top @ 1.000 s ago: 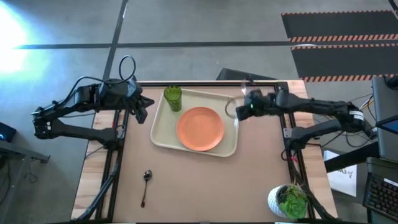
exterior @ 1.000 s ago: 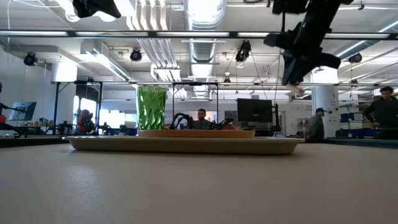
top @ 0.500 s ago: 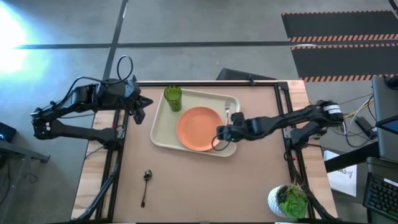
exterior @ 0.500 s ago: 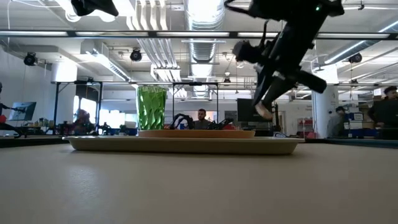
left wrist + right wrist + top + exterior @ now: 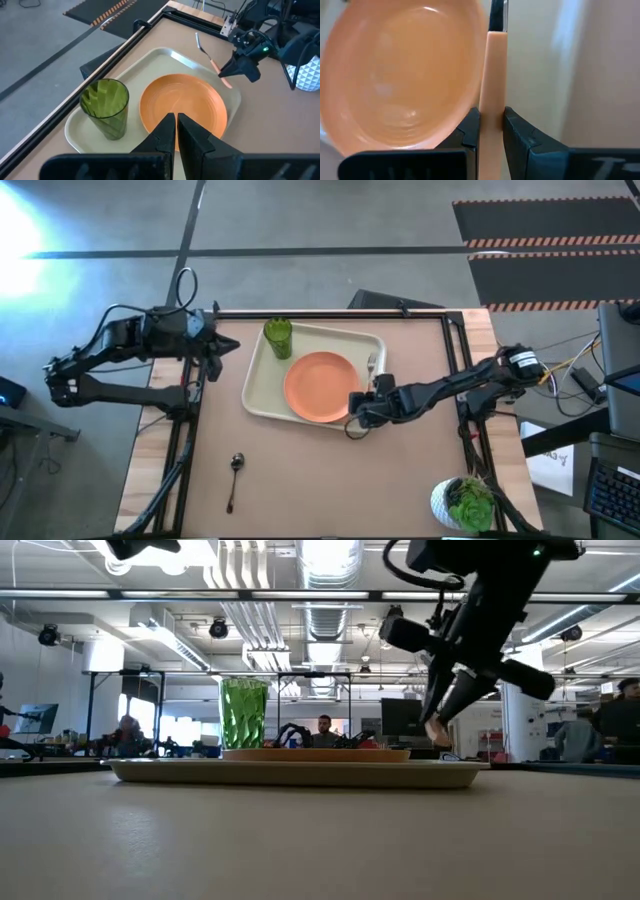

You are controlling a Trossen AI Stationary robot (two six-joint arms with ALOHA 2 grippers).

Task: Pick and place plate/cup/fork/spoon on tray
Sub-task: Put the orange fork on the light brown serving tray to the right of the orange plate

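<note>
The cream tray (image 5: pixel 262 392) lies at the table's middle. The orange plate (image 5: pixel 322 386) lies on it and the green cup (image 5: pixel 278 337) stands upright in its far left corner. My right gripper (image 5: pixel 358 408) is over the tray's near right corner, shut on the fork (image 5: pixel 371 370). The fork's silver tines (image 5: pixel 199 40) point toward the far edge. The dark spoon (image 5: pixel 236 470) lies flat on the table near the front left. My left gripper (image 5: pixel 228 345) is shut and empty, in the air left of the tray. My right gripper pinches the fork's orange-pink handle (image 5: pixel 491 95) between its two fingers (image 5: pixel 470 131). The fork runs on ahead in line with the fingers, past the plate's edge. The arm comes from the table's right. The fork is lifted clear of the tray (image 5: pixel 437 730).
A white pot with a green plant (image 5: pixel 465 502) stands at the table's near right corner. Bare table lies between the tray and the near edge, around the spoon. People and desks show in the room behind.
My right gripper has carried the fork from beside the tray's far right corner toward the near edge and the left. It has come down over the tray's near right corner. The fork stays pinched and clear of the tray.
</note>
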